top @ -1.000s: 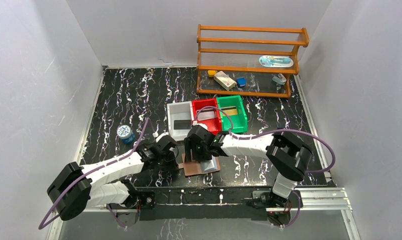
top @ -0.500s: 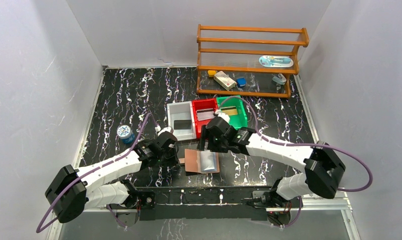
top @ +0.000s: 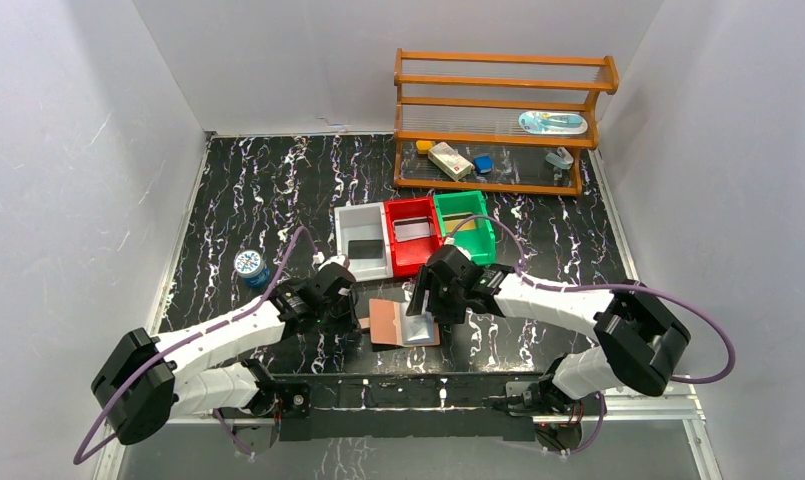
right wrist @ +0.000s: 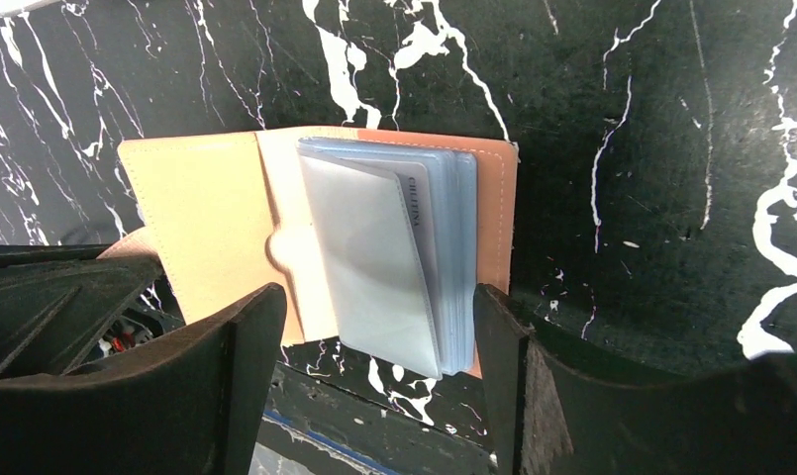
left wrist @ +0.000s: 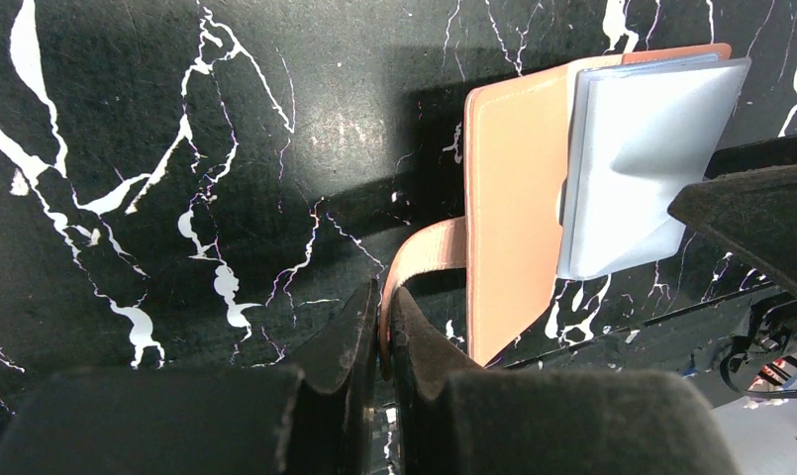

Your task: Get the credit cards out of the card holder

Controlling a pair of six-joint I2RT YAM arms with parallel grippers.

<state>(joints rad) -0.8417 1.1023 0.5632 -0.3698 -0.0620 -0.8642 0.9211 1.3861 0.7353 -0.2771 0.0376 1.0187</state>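
Pinching the strap tab point(left wrist: 429, 252) of the card holder point(top: 388, 322), my left gripper point(left wrist: 382, 307) was clamped tight on it at the holder's left edge. Holder lay open on the black marble table point(top: 278, 190), its left cover held up by the strap, near the front edge, just in front of the white bin point(top: 363, 240) and red bin point(top: 411, 232). My right gripper point(right wrist: 374, 297) hung above it, jaws wide apart, straddling the blue sleeve stack, gripping nothing. Credit cards point(right wrist: 429, 213) sat inside the sleeves, one printed edge showing.
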